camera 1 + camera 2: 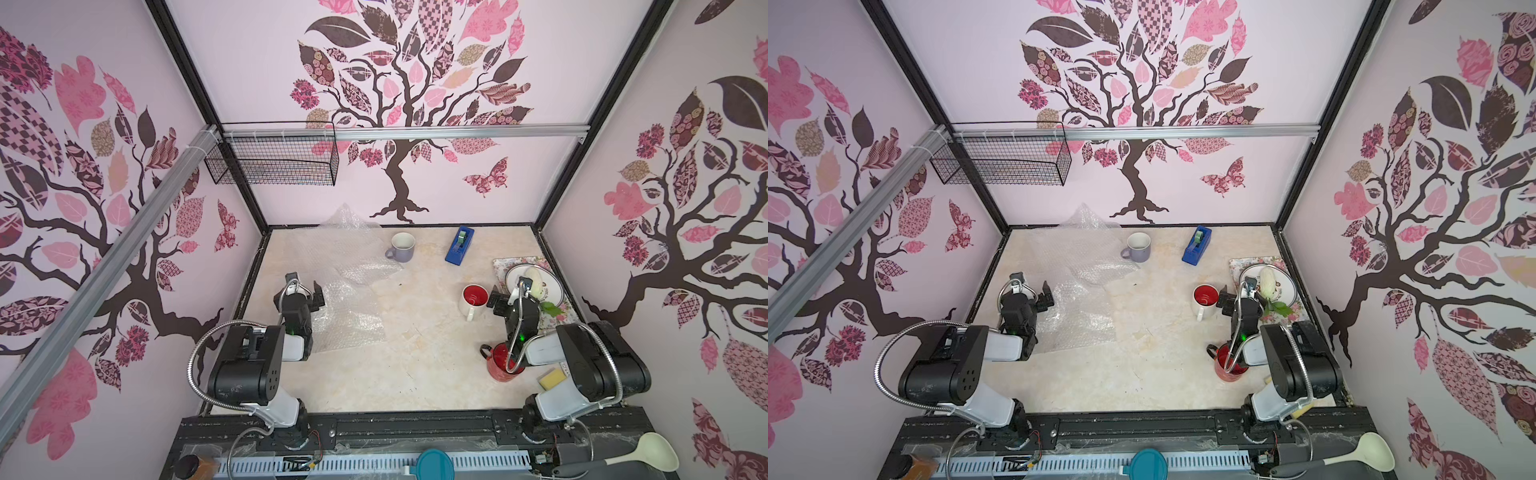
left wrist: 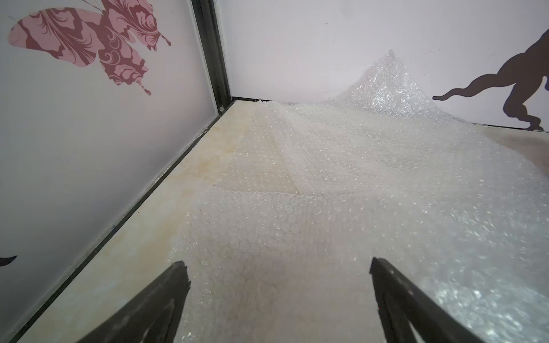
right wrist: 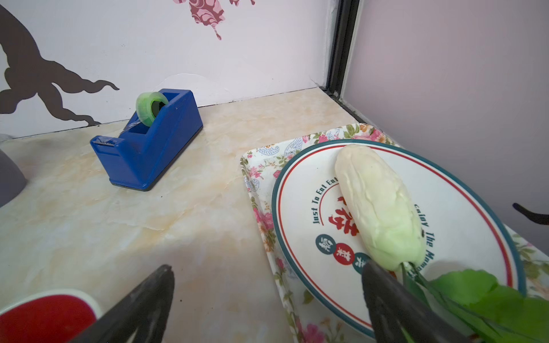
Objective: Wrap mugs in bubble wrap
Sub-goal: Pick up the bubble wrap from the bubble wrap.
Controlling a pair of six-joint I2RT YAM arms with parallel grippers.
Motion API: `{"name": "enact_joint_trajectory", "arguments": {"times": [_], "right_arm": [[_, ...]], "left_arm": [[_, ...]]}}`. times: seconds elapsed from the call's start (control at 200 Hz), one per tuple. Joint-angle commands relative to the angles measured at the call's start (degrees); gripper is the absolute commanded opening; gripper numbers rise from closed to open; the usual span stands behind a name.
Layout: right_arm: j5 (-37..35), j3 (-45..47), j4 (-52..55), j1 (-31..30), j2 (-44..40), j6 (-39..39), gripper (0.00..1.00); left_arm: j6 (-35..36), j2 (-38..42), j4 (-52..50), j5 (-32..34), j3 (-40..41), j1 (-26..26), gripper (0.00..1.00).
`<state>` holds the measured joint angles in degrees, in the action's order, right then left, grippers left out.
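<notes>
Three mugs stand on the marble table in both top views: a lavender mug point(image 1: 402, 247) point(image 1: 1138, 247) at the back, a white mug with red inside point(image 1: 473, 300) point(image 1: 1205, 300) on the right, and a red mug point(image 1: 503, 361) point(image 1: 1227, 363) partly hidden under the right arm. Clear bubble wrap point(image 1: 349, 316) point(image 1: 1075, 320) lies in overlapping sheets on the left. My left gripper point(image 1: 305, 286) point(image 2: 277, 267) hangs open just above the bubble wrap point(image 2: 326, 178). My right gripper point(image 1: 509, 291) point(image 3: 267, 268) is open and empty, between the white mug point(image 3: 44, 317) and a plate.
A blue tape dispenser point(image 1: 459, 245) point(image 3: 148, 142) sits at the back. At the right wall, a floral tray point(image 1: 507, 264) point(image 3: 258, 178) carries a plate point(image 3: 460, 213) with a pale vegetable point(image 3: 377, 208). A yellow sponge point(image 1: 552, 379) lies front right. A wire basket point(image 1: 274, 160) hangs on the back wall.
</notes>
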<state>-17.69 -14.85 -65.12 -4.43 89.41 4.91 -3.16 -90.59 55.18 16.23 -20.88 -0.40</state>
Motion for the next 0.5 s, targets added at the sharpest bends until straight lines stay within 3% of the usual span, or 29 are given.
{"name": "enact_joint_trajectory", "arguments": {"times": [0.0,0.495], "right_arm": [[0.49,-1.29,-0.54,0.02,-0.68,-0.36,1.00],[0.58,-1.26,-0.63,0.11,-0.62,-0.25,1.00]], "left_arm": [[0.25,-0.47,1.21,-0.06,0.35,0.05,0.98],[0.16,-0.47,1.29,-0.32,0.32,0.14,0.98]]}}
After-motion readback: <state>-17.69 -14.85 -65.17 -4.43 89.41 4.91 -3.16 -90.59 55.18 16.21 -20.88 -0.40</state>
